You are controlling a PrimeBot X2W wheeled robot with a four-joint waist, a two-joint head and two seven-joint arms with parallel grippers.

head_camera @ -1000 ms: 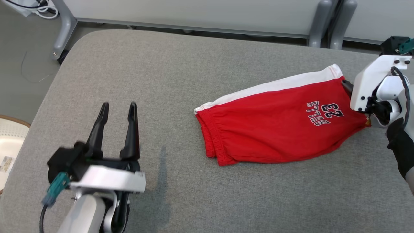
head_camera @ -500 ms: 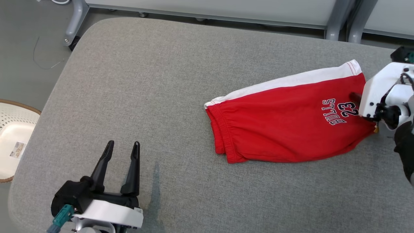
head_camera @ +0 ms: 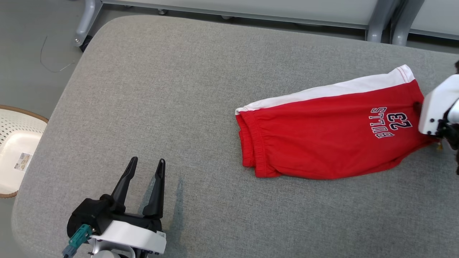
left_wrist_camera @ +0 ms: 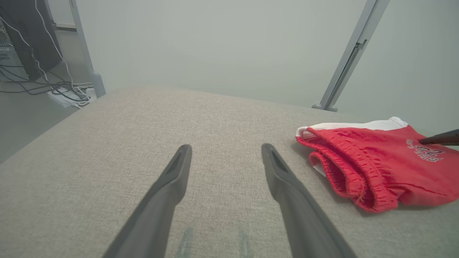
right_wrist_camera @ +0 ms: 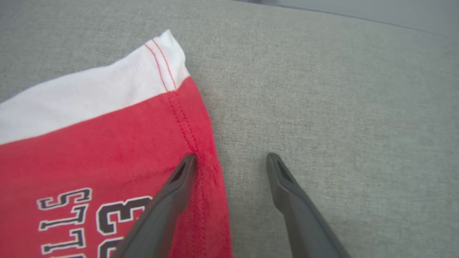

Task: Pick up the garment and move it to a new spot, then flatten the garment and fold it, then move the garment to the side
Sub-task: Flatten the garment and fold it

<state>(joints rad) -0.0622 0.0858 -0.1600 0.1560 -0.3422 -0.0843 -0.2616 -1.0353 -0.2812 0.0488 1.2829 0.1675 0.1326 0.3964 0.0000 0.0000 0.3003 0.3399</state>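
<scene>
Padded top: grey, across mid-frame.
Garment: red shorts, folded, right of frame; we judge the move aside is in hand.
Basket: left edge; we see a small printed card inside.
Right gripper: jaws spread wide, holding nothing, astride the hem; next we pinch both layers.
Left gripper: spread wide, holding nothing, lower left.

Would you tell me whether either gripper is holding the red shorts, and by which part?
Nothing is held: the open right gripper straddles the hem of the red shorts; the left gripper is open, apart from them.
</scene>
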